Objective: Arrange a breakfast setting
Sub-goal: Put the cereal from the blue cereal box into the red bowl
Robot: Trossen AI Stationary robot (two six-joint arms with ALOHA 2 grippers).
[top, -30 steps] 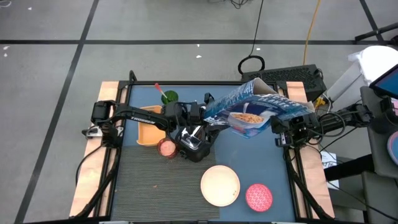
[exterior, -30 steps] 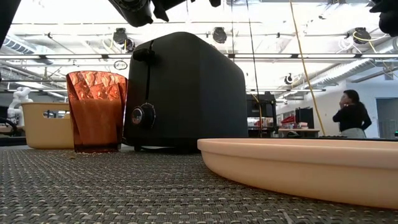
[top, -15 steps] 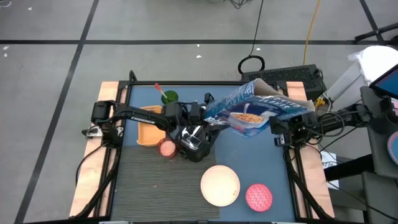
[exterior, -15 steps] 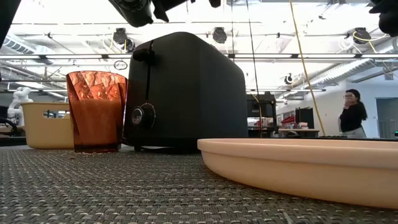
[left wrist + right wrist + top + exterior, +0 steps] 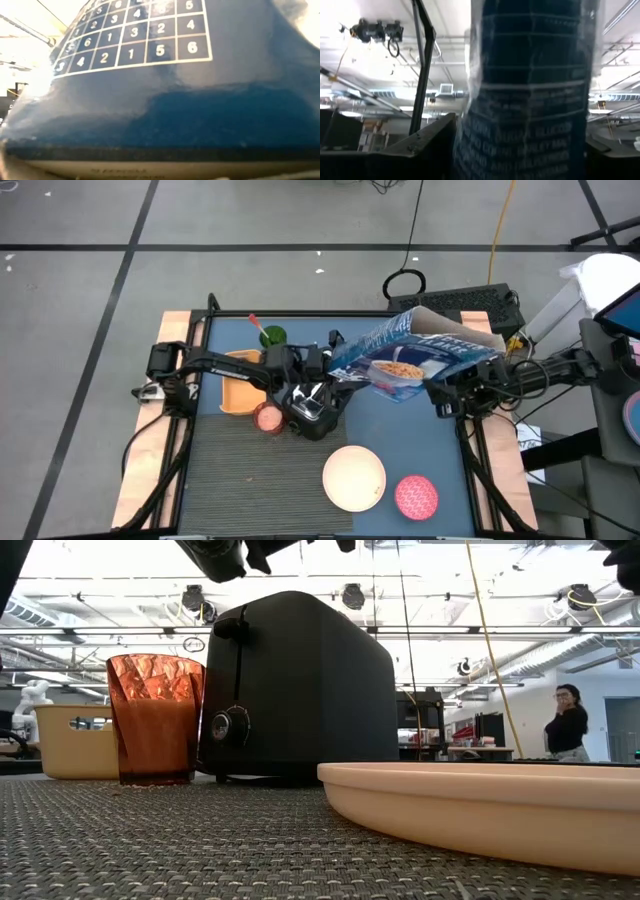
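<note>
A blue cereal box (image 5: 410, 355) hangs above the table's far middle, front face up, and fills the left wrist view (image 5: 175, 100). My left gripper (image 5: 335, 372) is at its left end, above the black toaster (image 5: 312, 408). My right gripper (image 5: 437, 385) is under the box's right end, and the box (image 5: 530, 100) stands close before its camera. A cream plate (image 5: 354, 477) rests on the mat and a pink bowl (image 5: 417, 494) on the blue table top to its right, near the front edge. A red-handled thing (image 5: 254, 321) lies by a green object at the far left. My left gripper holds the cereal box by its left end (image 5: 345, 368), reaching in from the table's left. The box itself hides the fingers, so the kind of hold cannot be told. The box lies roughly level, lifted clear of the table and the toaster.
An orange container (image 5: 238, 388) and a red-amber cup (image 5: 268, 417) stand left of the toaster (image 5: 300, 685). The plate's rim (image 5: 480, 805) fills the low view's right. A person (image 5: 568, 720) stands far off in the room. Bare mat lies at the near left.
My right gripper has opened wider under the box's right end. The box stays aloft at my left gripper; its right end has shifted slightly.
</note>
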